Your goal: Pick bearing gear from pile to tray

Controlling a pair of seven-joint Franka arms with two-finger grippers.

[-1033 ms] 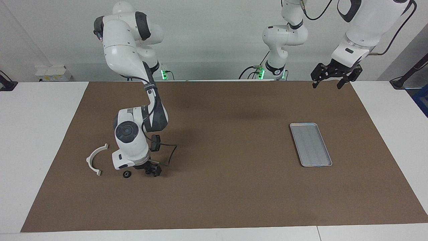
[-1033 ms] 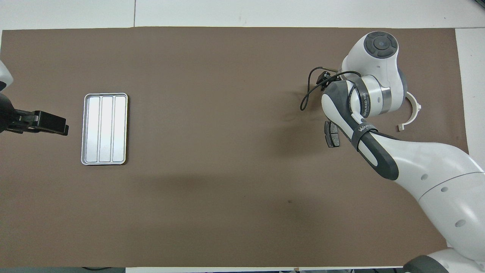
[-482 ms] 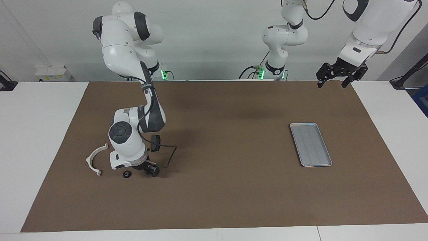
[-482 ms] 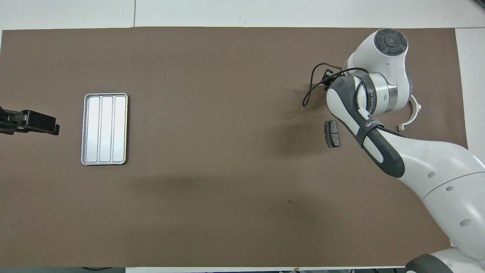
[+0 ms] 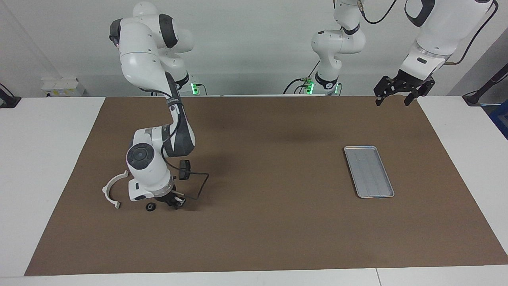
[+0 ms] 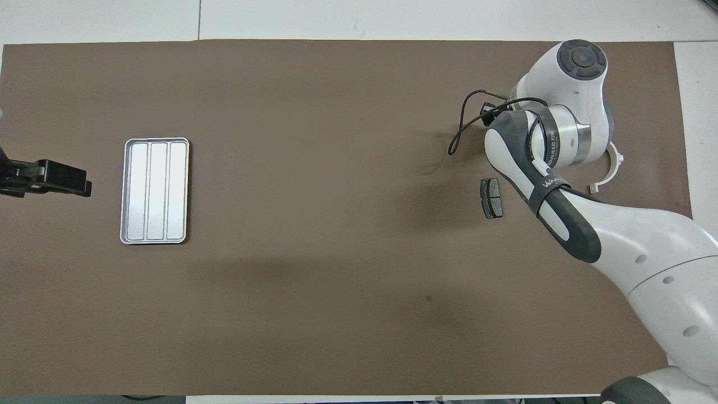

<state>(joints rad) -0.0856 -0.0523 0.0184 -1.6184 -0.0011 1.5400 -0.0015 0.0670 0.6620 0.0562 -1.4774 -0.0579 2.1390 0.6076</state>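
The right gripper (image 5: 175, 203), fingers closed, is low at the pile near the bench's right-arm end, beside a black gear (image 5: 150, 207). The tray (image 5: 368, 171) lies toward the left-arm end, open mat between. The left gripper (image 5: 397, 93) waits wide over the middle of that end.

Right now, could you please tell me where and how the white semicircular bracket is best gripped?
Probably pinch the white bracket at the middle of its arc, from straight above, across the thin band: it lies flat on the mat.
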